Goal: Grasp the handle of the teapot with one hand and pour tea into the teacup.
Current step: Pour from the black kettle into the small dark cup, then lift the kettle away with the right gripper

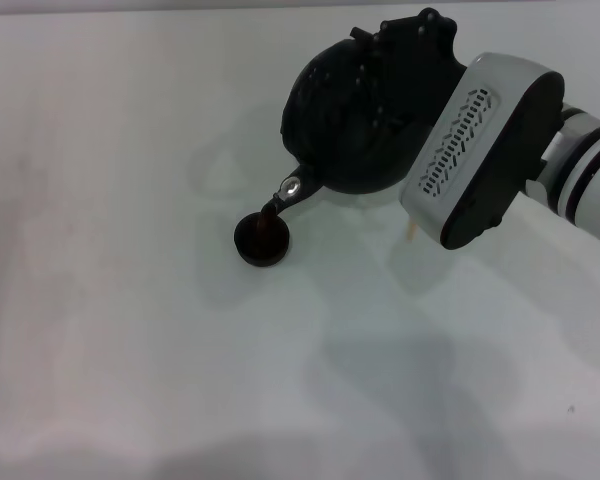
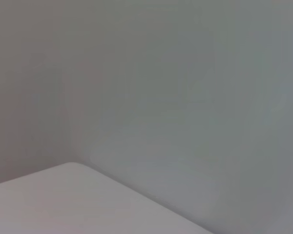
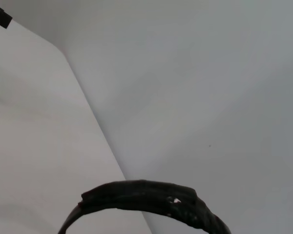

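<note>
You see a matte black teapot (image 1: 340, 120) with a pale metallic tip on its spout, a black handle (image 3: 151, 197), a dark brown-black teacup (image 1: 261, 240), the white table (image 1: 130, 300), and the right arm's white and grey housing (image 1: 475, 150) with its chevron-patterned vent.

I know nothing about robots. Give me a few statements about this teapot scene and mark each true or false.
1. The teapot is tilted with its spout above the teacup. True.
2. The teacup lies tipped on its side. False: it stands upright on the table.
3. The right arm holds the teapot, its pincer at the handle. True.
4. The left arm steadies the teacup. False: no left arm shows near it.
5. A dark stream runs from spout to teacup. True.
</note>
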Tool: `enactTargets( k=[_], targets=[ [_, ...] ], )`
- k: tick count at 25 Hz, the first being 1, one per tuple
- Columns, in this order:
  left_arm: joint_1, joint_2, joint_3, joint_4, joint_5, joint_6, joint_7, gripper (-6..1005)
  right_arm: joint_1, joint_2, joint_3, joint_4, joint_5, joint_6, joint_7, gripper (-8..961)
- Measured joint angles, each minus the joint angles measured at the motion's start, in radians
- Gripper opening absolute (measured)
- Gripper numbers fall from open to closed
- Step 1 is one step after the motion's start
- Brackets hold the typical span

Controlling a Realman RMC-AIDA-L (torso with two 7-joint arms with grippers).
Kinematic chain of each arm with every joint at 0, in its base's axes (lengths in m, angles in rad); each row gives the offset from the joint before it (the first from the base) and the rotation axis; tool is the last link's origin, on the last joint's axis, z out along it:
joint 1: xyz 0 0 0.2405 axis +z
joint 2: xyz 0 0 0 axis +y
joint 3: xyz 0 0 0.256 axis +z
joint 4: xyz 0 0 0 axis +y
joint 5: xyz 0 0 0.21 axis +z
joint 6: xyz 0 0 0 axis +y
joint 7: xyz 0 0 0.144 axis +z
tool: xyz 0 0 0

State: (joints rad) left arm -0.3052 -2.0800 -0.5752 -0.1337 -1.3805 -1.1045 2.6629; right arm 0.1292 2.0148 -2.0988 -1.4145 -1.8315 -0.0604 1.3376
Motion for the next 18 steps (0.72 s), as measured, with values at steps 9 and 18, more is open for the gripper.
enactTargets(
  k=[9,18],
  targets=[
    [0.000,0.000,0.001,-0.001,0.000,0.000,0.000,876,-0.019,0.002,-0.001,-0.010,0.011,-0.002,0.010,119],
    [0.001,0.000,0.002,-0.003,0.000,-0.001,0.000,876,-0.031,0.002,0.000,-0.017,0.087,-0.006,0.011,131]
  ],
)
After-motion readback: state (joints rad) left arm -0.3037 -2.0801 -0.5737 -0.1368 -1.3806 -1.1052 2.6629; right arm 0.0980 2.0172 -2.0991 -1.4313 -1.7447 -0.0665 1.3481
